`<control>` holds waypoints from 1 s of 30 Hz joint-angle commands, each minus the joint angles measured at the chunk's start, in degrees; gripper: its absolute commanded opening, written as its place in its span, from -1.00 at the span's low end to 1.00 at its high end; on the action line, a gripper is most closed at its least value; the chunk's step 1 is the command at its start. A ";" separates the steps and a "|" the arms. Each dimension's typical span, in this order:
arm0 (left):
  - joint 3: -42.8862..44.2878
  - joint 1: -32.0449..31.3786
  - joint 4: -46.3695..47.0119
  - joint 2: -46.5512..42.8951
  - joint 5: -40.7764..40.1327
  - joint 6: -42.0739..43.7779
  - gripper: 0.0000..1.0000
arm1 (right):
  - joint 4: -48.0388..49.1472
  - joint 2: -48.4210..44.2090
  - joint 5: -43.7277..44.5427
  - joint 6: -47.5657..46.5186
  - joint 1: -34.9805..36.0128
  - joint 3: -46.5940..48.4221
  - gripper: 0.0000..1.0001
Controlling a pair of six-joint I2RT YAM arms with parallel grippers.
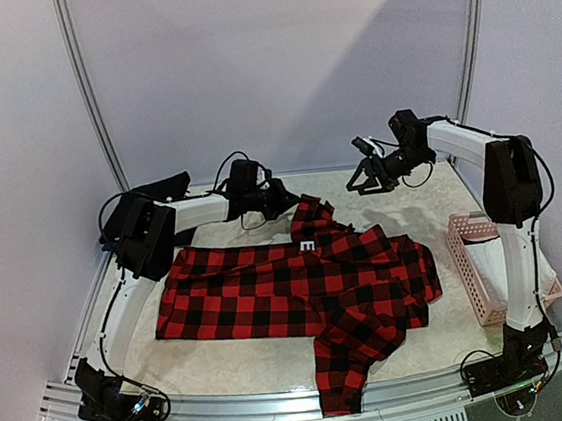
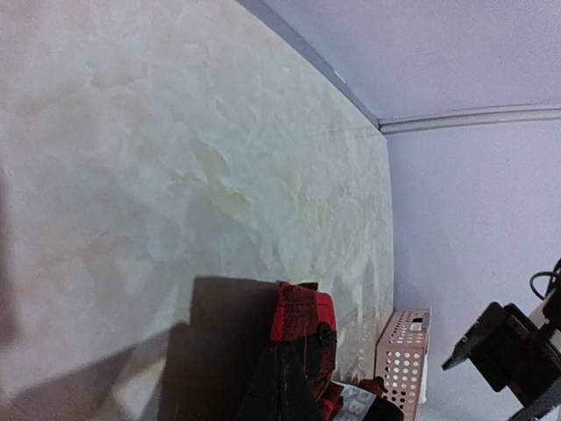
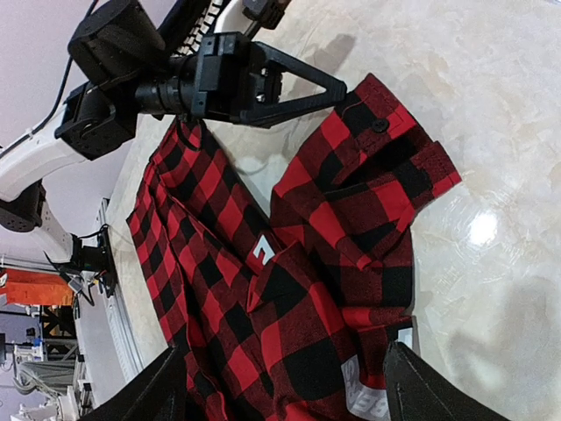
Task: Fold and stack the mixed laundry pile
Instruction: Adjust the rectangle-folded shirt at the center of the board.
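A red-and-black plaid flannel shirt lies spread across the middle of the table, one sleeve trailing over the near edge. My left gripper is at the shirt's far edge, shut on a buttoned cuff that it holds raised off the table. The right wrist view shows the same grip on that cuff. My right gripper hovers open above the table's far side, behind the shirt. Its fingers spread wide over bare table, touching nothing.
A pink slatted basket stands at the table's right edge beside the right arm, with something white inside; it also shows as the basket in the left wrist view. A dark mass sits at the back left behind the left arm.
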 commanded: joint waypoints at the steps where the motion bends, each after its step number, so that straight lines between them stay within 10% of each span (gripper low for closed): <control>1: -6.50 -1.85 11.82 -8.38 3.19 -2.79 -1.00 | 2.16 3.43 0.16 3.05 -0.13 -0.45 0.55; 13: -24.83 -4.89 33.63 -21.20 7.23 -13.99 -1.00 | 4.44 -2.60 -6.28 -1.33 -0.47 -5.16 0.60; 19: -29.39 -7.49 41.39 -25.73 10.62 -17.22 -1.00 | 1.41 -11.19 -7.92 -9.80 -0.40 -10.89 0.97; 30: -47.27 -10.81 41.93 -40.44 13.38 -12.30 -1.00 | -1.14 -33.65 -0.97 -18.19 -0.44 -27.34 0.98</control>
